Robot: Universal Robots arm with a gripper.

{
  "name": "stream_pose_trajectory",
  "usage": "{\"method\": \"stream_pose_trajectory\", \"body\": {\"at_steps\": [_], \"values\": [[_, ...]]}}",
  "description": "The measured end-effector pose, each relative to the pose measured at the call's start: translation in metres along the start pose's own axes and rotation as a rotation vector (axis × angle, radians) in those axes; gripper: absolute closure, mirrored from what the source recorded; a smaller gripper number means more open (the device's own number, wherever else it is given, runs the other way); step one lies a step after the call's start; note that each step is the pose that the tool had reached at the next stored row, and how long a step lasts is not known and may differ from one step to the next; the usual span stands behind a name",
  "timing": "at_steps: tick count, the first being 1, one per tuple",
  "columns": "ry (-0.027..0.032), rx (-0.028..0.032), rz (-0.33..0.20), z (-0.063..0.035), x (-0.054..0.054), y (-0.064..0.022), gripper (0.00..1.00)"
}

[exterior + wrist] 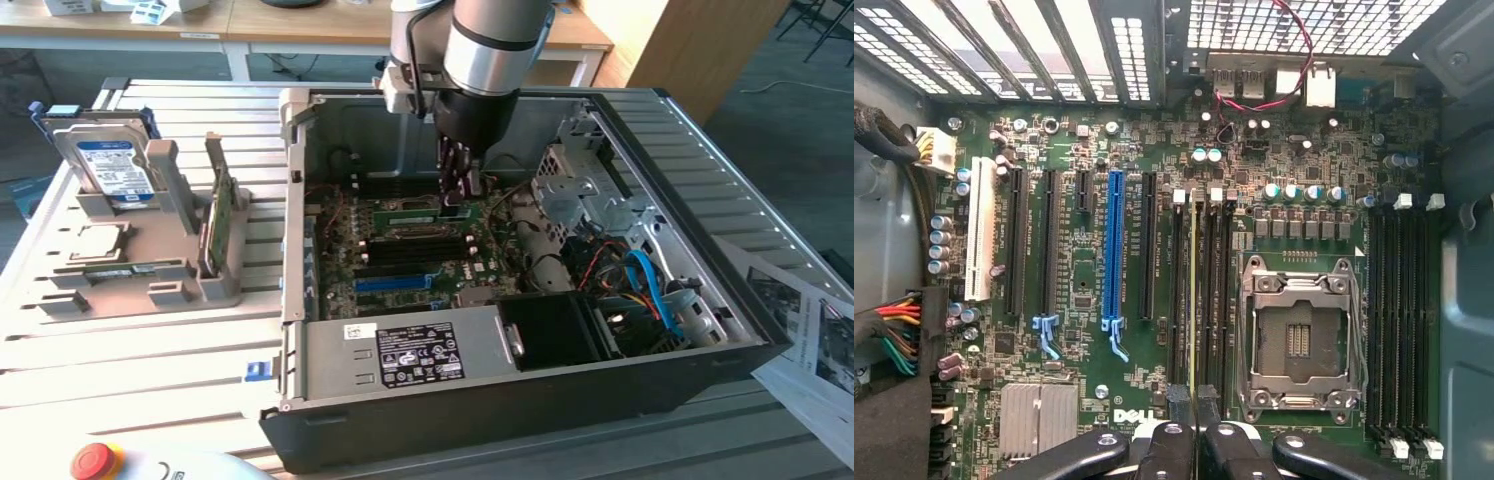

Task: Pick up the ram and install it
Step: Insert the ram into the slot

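At the exterior view's left, a grey holder (160, 270) on the slatted table (134, 360) carried a blue-labelled hard drive (110, 168) standing upright at its far end, a processor chip (94, 241) lying flat nearer, and a broader green circuit card (216, 215) on edge along its right side. To the right of it lay the open computer case (534, 400), its grey power supply (407, 355) at the near wall. The gripper (458, 200) reached down over the motherboard (340, 255) inside the case, its fingers (1169, 450) drawn narrow and pinching the ram (420, 212). In the wrist view, the ram (1194, 300) showed edge-on, running along the memory slots (1216, 300) just beside the empty CPU socket (1296, 338); whether it was seated could not be told. Printed sheets (814, 335) lay at the far right.
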State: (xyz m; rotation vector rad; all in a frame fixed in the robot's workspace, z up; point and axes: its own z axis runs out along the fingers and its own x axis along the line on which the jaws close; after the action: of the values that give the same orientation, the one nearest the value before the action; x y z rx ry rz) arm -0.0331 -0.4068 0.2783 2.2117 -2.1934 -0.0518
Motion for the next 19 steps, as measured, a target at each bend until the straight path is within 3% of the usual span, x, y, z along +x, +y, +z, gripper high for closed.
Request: {"method": "stream_pose_trajectory", "body": {"at_steps": [13,16,19], "values": [[0.0,0.0,0.0,0.0081,0.0,-0.0003,0.88],[0.0,-0.0001,0.0,0.0194,0.0,-0.0005,0.88],[0.0,0.0,0.0,0.0221,0.0,-0.0005,0.88]]}}
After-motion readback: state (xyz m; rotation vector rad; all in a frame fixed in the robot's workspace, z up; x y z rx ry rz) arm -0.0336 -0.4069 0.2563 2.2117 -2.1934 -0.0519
